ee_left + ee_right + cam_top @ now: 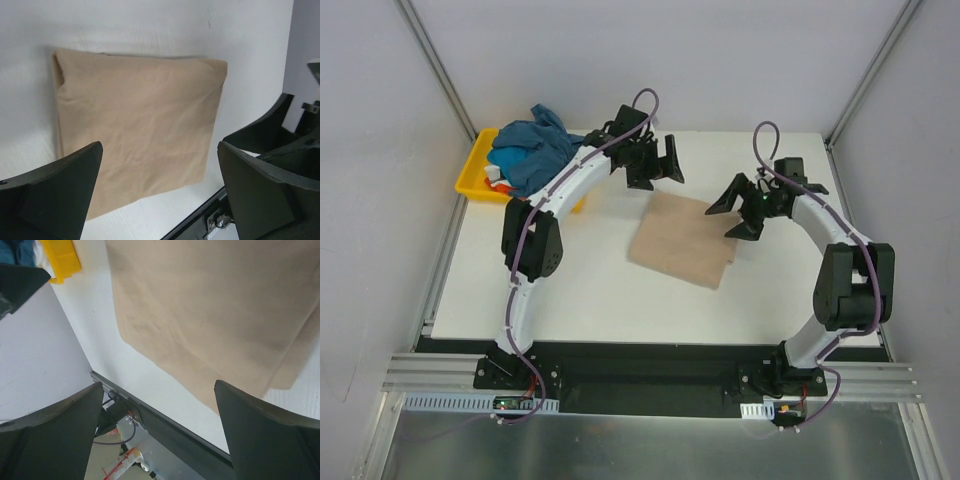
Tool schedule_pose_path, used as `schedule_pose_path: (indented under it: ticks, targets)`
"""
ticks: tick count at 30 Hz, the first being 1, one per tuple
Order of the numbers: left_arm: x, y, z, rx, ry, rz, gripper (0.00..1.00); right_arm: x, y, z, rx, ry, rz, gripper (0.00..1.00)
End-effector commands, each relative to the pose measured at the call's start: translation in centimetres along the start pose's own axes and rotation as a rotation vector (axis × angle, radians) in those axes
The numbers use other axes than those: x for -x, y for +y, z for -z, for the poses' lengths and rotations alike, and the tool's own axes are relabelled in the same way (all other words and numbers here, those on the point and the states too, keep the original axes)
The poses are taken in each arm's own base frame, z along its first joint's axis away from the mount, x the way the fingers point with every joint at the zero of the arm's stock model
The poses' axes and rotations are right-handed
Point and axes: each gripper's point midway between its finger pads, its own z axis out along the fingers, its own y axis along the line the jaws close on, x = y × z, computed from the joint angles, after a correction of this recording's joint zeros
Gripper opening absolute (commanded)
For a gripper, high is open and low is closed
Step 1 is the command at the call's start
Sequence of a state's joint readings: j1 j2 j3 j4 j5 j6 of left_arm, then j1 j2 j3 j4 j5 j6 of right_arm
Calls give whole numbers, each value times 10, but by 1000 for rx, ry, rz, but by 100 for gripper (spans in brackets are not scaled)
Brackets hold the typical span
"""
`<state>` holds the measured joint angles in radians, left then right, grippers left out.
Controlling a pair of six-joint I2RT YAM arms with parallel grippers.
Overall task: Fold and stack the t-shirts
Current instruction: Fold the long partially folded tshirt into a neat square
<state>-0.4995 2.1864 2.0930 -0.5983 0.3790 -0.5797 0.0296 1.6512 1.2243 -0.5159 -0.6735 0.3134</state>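
Both of my grippers stand wide open with nothing between the fingers. My left gripper [663, 170] hangs over the bench [580, 290] near the far edge, just beyond the far left corner of the folded beige t-shirt [682, 240]. My right gripper [733, 214] hangs by the shirt's far right corner, its fingers pointing in toward the cloth. From the overhead view I cannot tell whether either set of fingertips touches the shirt.

The beige t-shirt lies about the middle of the bench as a flat, roughly square packet, turned askew to the bench edges. In my left wrist view it [140, 125] fills the space ahead of my spread left gripper [157, 195], lightly creased, with one folded edge slightly puffed. In my right wrist view the same shirt [210, 305] spreads above my open right gripper [160, 435], with a lower layer showing past the top layer at one corner.

At the far left corner of the bench sits a yellow tray [468, 183]. A teal-blue t-shirt [535, 150] is heaped loosely on it, unfolded, and my left arm passes just beside it. A bit of white and orange-red cloth [496, 177] shows under the heap's left side, too small to make out further.
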Motion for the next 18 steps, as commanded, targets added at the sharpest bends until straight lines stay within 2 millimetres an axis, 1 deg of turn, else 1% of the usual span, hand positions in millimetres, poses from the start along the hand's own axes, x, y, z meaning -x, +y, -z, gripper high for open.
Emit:
schedule_pose_path:
  ticks: [1, 3, 4, 6, 7, 8, 13, 15, 16, 18]
  targets:
    - [1, -13, -27, -83, 31, -45, 99, -7, -4, -23, 10, 16, -14, 97]
    - [1, -9, -39, -89, 44, -36, 99, -10, -10, -32, -5, 33, -18, 97]
    - [0, -5, -51, -91, 54, -33, 99, -13, -20, -40, -30, 51, -45, 97]
    - [1, -2, -62, -96, 58, -31, 99, -14, -33, -46, -64, 57, -69, 97]
    - [1, 3, -72, -92, 61, -29, 99, -14, -42, -50, -88, 60, -76, 97]
    - [2, 5, -77, -92, 56, -29, 99, -18, -49, -53, -101, 72, -86, 97]
    - [5, 21, -102, -69, 38, -21, 99, -21, -83, -59, -170, 96, -134, 97]
    - [9, 25, -108, -56, 17, -18, 99, -22, -93, -59, -193, 108, -134, 97]
    - [7, 30, -114, -48, 20, -10, 99, -21, -98, -58, -212, 104, -133, 97]
    - [7, 33, -119, -49, 20, 5, 99, -18, -103, -57, -227, 108, -113, 97]
